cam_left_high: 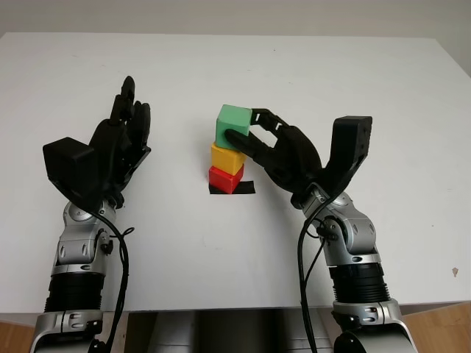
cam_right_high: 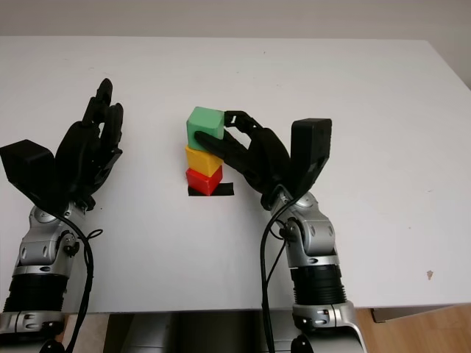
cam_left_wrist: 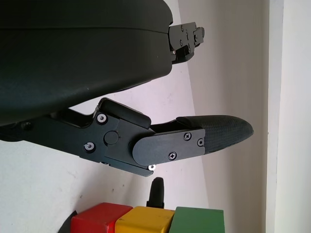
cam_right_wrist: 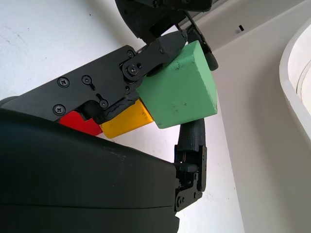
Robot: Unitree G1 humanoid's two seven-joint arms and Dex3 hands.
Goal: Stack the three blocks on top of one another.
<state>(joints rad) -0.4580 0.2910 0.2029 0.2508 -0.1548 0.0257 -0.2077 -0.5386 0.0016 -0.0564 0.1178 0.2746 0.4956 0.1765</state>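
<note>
Right hand (cam_left_high: 254, 140), just right of the frame's centre in the left eye view, has its black fingers (cam_right_wrist: 192, 138) clamped on the green block (cam_left_high: 235, 125), one finger on the near face and others on the far side. That block is a matte green cube sitting on top of the stack, turned a little out of line with the ones beneath. Under it is the yellow block (cam_left_high: 227, 158), and under that the red block (cam_left_high: 224, 179), both plain cubes with soft edges. The red one stands on a black patch (cam_left_high: 245, 189) on the white desk (cam_left_high: 353, 81). Left hand (cam_left_high: 125, 132) hangs open at the centre-left of the frame, well apart from the stack.
</note>
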